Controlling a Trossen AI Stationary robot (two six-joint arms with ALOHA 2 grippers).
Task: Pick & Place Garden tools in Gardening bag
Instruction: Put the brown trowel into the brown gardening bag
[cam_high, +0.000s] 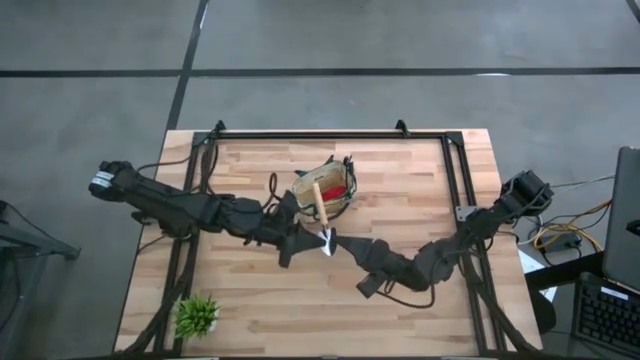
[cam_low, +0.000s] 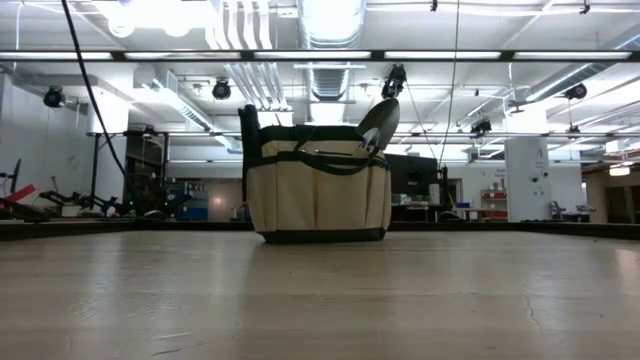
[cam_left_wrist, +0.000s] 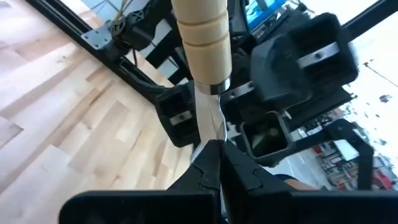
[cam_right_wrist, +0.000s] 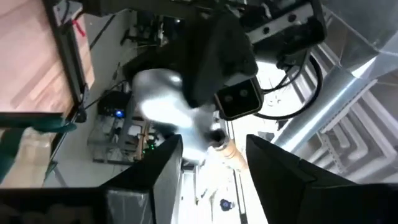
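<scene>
The tan gardening bag (cam_high: 326, 188) with dark trim stands upright on the table's middle (cam_low: 318, 190). A red item (cam_high: 336, 186) lies inside it, and a grey trowel blade (cam_low: 380, 122) sticks up out of its top. My left gripper (cam_high: 308, 238) is near the bag's near side, shut on a silver-bladed trowel (cam_high: 321, 215) whose wooden handle (cam_left_wrist: 202, 31) points toward the bag. My right gripper (cam_high: 342, 243) is close beside the blade, open (cam_right_wrist: 211, 180), with its fingers apart and touching nothing. The held trowel does not show in the low view. My left gripper pinches the trowel's silver blade (cam_left_wrist: 209, 121) between its two shut fingers (cam_left_wrist: 214, 165), just below the neck that joins the handle. The fingers point across the trowel. The trowel is lifted clear of the table, its handle end over the bag's near rim (cam_high: 316, 192).
A spiky green plant (cam_high: 197, 315) stands at the table's near left corner. Black frame rails (cam_high: 455, 170) run along the table's left, right and far sides. Bare wood lies on the near side (cam_high: 300, 310) and to the bag's far left.
</scene>
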